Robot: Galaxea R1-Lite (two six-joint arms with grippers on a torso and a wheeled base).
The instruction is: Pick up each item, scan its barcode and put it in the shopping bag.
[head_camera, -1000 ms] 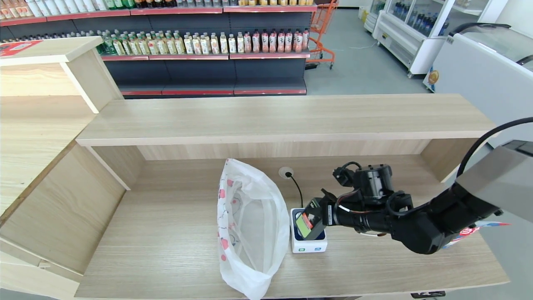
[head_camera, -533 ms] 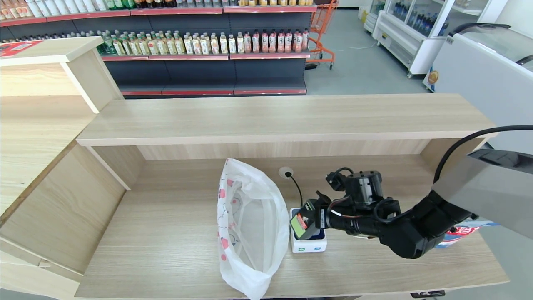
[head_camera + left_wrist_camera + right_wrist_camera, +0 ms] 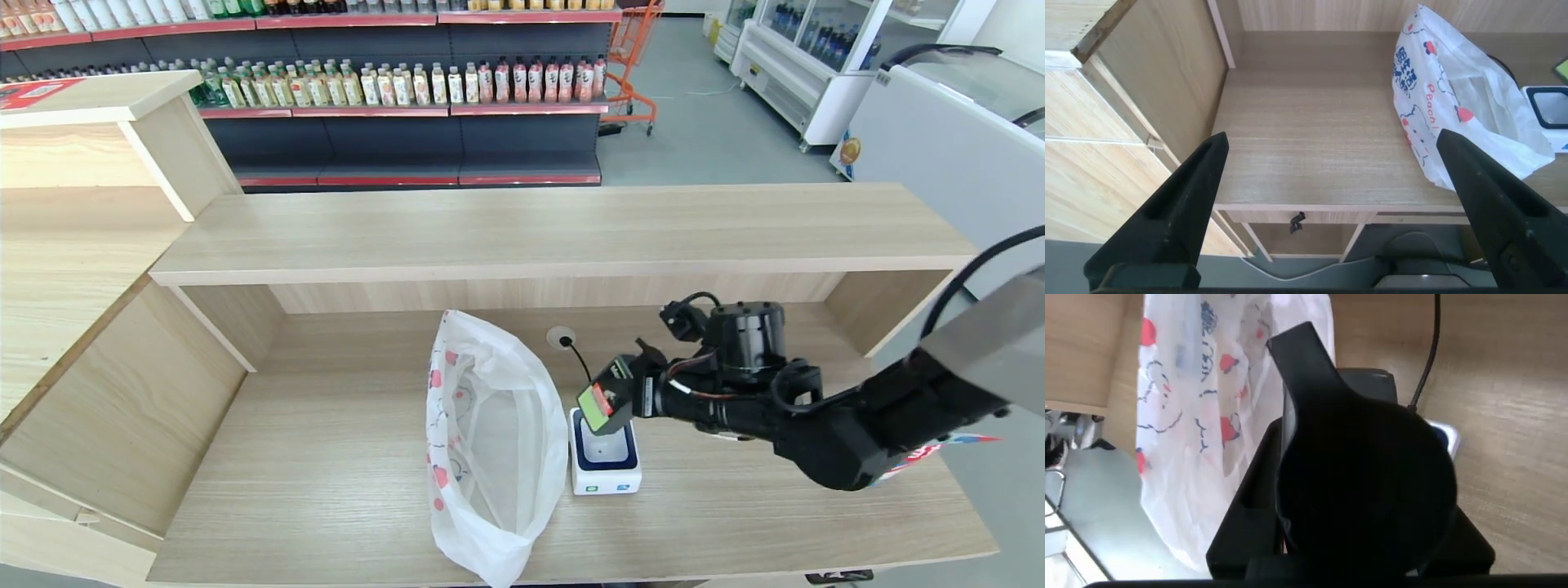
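- Your right hand (image 3: 611,398) is clamped on a small green and red packet (image 3: 598,406). It holds the packet tilted, just above the scanner (image 3: 605,469) and clear of it.
- The shopping bag (image 3: 490,433) lies on the bench (image 3: 310,482) against the scanner's left side, with its mouth gaping.
- Your left hand (image 3: 1331,139) has its fingers spread wide apart and holds nothing. It is well away from the scanner, beyond the bag.
- I cannot tell which face of the packet carries the barcode. If that face points away from the scanner's window, the scan will likely fail, so check before moving on.
- The bag is limp. If you carry the packet low from the scanner, you could catch the rim and fold the mouth shut or drag the bag. A packet released on the rim would probably slide onto the bench.
- The cable (image 3: 581,366) leaves the scanner's far side close under your wrist, and a careless sweep could snag it and shift the scanner.
- The packet is held only at the fingertips, so a quick turn might twist it loose.
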